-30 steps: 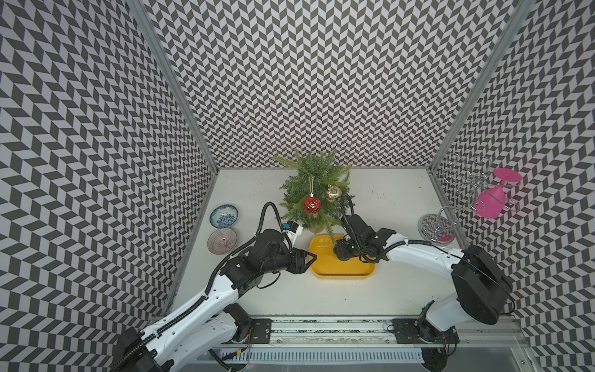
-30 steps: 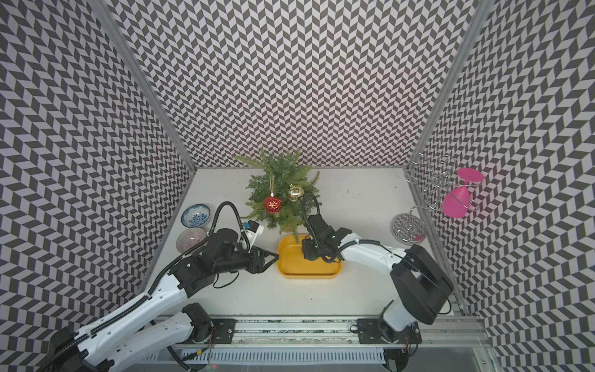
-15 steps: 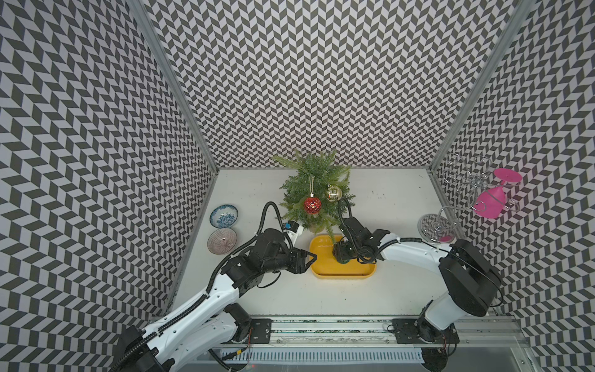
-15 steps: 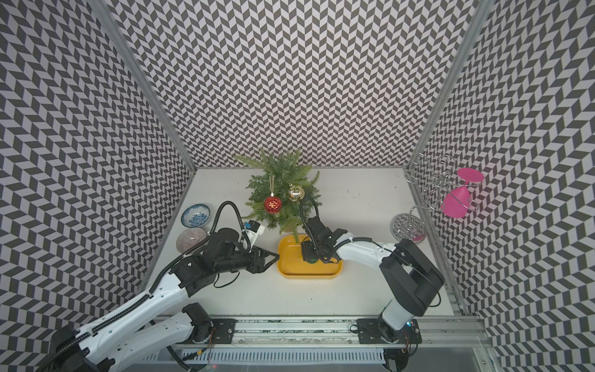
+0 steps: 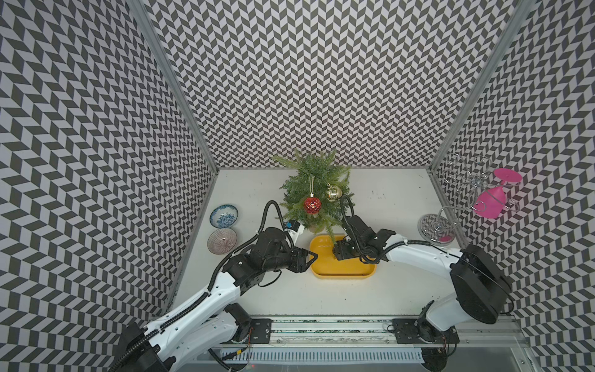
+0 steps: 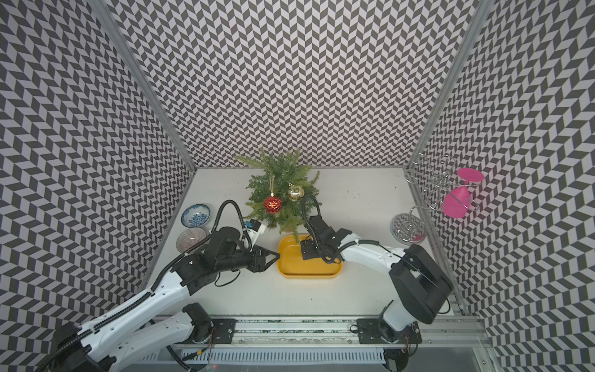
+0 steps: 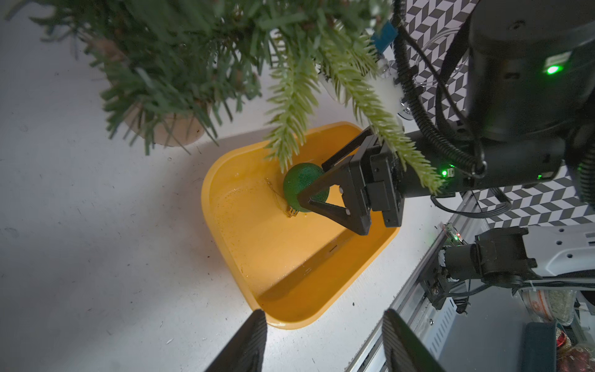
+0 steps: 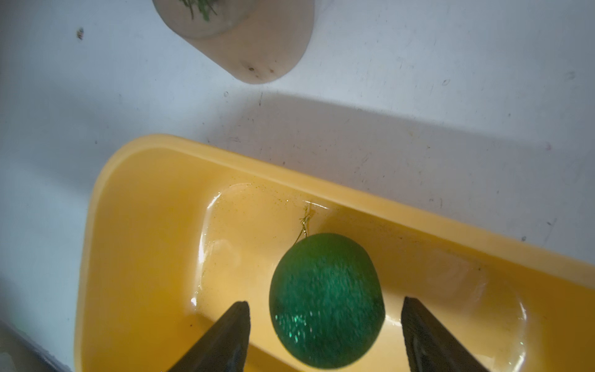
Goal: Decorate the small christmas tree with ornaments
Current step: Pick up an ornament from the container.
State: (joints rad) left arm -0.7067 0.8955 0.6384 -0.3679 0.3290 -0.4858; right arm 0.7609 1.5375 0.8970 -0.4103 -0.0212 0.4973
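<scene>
Right gripper (image 8: 325, 302) has parted its jaws since a second ago and sits slightly deeper in the yellow tray (image 5: 341, 272); left arm is unchanged. Its fingers are apart on either side of the green ornament (image 8: 326, 299), with a gap showing on both sides, so it isn't clamped. The ornament lies on the tray floor at the end nearest the tree, its gold string loop (image 8: 304, 222) trailing toward the tray wall. Right forearm runs low across the table, wrist angled down under a low branch. Left gripper (image 7: 323, 314) slants downward, pointing at the tray's short end, fingers apart, nothing between them. The small christmas tree (image 5: 315, 180) stands just behind the tray, with the red ornament (image 5: 312, 205) and gold ornament (image 5: 333, 192) hanging on it. A blue sticker (image 5: 292, 224) is on the left wrist block; print too small to read.
</scene>
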